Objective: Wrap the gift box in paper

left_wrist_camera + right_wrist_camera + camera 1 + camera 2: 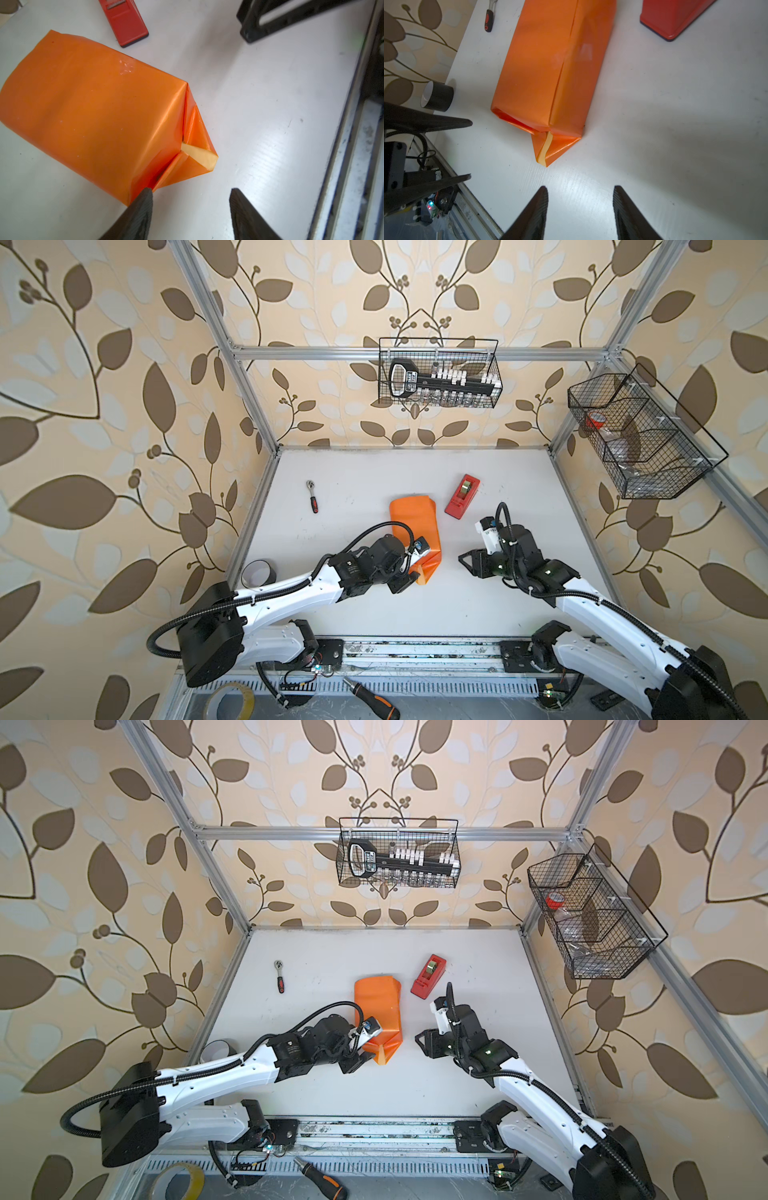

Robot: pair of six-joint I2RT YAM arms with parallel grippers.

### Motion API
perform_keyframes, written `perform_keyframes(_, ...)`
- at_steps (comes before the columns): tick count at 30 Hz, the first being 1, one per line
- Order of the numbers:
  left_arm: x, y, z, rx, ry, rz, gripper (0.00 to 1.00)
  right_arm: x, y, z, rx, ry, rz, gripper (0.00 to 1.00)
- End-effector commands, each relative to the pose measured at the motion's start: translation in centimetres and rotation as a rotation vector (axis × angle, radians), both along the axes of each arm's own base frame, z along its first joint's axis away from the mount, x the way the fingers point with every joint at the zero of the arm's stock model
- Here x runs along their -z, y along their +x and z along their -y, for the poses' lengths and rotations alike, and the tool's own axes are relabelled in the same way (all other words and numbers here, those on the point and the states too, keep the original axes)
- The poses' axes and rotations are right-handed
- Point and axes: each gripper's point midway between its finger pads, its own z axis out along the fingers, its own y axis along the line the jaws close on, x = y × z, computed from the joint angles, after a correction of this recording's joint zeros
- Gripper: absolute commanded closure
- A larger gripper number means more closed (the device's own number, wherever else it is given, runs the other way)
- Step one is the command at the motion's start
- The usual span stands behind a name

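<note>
- Plainly, the paper lies as a long orange parcel in the middle of the table, just beside the red tape dispenser. No face of the gift box shows, so it is presumably inside the wrap.
- The left gripper stands partly open with nothing between its jaws. One fingertip sits at the parcel's near corner, and whether it touches cannot be told.
- The right gripper is likewise about half open and empty, aimed at the near end but apart from it.
- As a judgement on handling, the sheet looks thin and glossy, so it should be slippery, quick to crease and easy to tear. The parcel is probably light and liable to slide on the smooth table when pushed.
- The best hold seems to be the triangular flap at the near end, pinched near its tip. The other gripper could press on the top, where the box should give firm backing.
- The right wrist view alone shows the long seam running along the top, and it shows the flap's pale underside as a narrow strip.
- The left wrist view shows that underside as an open pocket, and it shows how close the fingertip is to the corner.
- Both wrist views catch a shiny patch of clear tape on top, which the top views do not resolve.
- Only the top views take in the whole parcel with both arms. They show the far end rounded and apparently not yet folded, probably hollow and easy to crush.
</note>
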Motion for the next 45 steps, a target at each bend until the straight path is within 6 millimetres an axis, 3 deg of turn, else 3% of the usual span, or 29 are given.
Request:
perform_keyframes(1, 2.1, -0.7, -1.0, 0.226, 0.196, 0.089, 0.41, 0.8, -0.9, -0.3, -0.033, 0.058, -0.035, 0.49)
perform_keyframes(7, 3.8, -0.9, 0.1, 0.408, 0.258, 0.136, 0.51, 1.2, -1.0, 0.0, -0.031, 0.063, -0.031, 0.49)
perform_keyframes(20, 7.5, -0.8, 2.2, 0.55, 0.322, 0.042, 0.53, 1.7, -0.4, 1.1, 0.021, 0.051, -0.031, 0.49)
perform_keyframes(35, 9.6, -0.4, 1.4, 0.582, 0.417, -0.071, 0.65, 1.8, -0.3, 1.2, 0.021, 0.047, -0.032, 0.5)
perform_keyframes(45, 10.4, -0.3, 1.4, 0.58, 0.413, -0.085, 0.81, 2.0, -0.4, 1.3, 0.025, 0.044, -0.034, 0.5)
